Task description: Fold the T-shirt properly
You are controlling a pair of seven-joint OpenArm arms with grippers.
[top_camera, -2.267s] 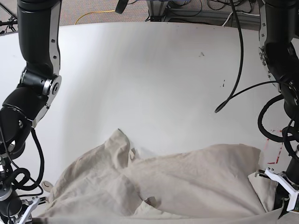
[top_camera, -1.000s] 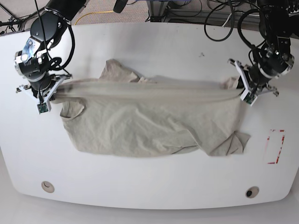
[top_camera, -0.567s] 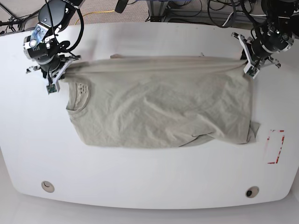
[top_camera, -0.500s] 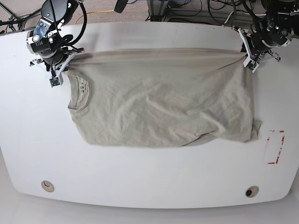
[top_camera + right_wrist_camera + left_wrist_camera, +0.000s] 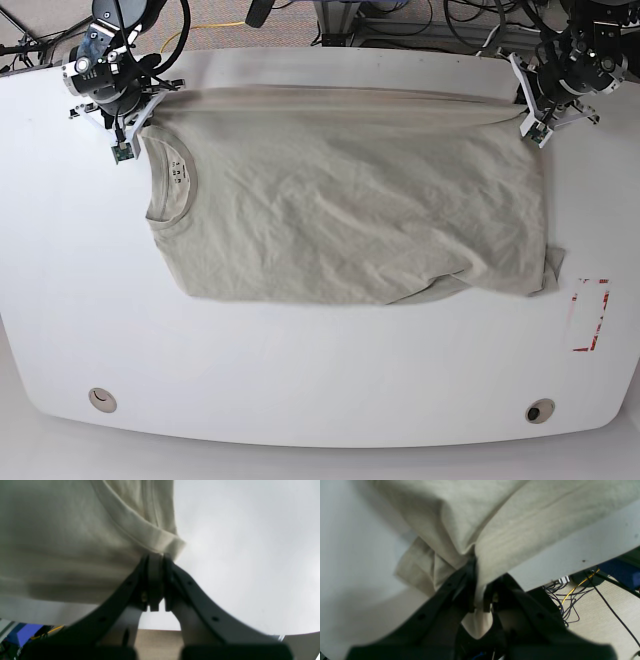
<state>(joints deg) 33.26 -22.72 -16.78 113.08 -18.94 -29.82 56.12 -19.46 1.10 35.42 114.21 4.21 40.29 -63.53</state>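
Observation:
The pale beige T-shirt (image 5: pixel 350 210) lies spread across the white table (image 5: pixel 320 390), with its ribbed collar (image 5: pixel 170 185) to the left and its hem to the right. Its far edge is stretched taut between both grippers near the table's far side. My right gripper (image 5: pixel 128 128) is shut on the cloth by the shoulder next to the collar; the right wrist view shows its fingers (image 5: pixel 155 580) pinching the T-shirt (image 5: pixel 62 542). My left gripper (image 5: pixel 528 118) is shut on the far hem corner, and its fingers (image 5: pixel 470 585) clamp a fold of the T-shirt (image 5: pixel 520 517).
A red outlined rectangle (image 5: pixel 589 315) is marked on the table at the right. Two small round fittings (image 5: pixel 100 399) (image 5: pixel 540 411) sit near the front edge. Cables (image 5: pixel 460 20) and equipment lie on the floor beyond the far edge.
Both grippers have carried the shirt's top edge farther toward the far side of the table. The shirt has been dragged along and now lies flatter and more spread out.

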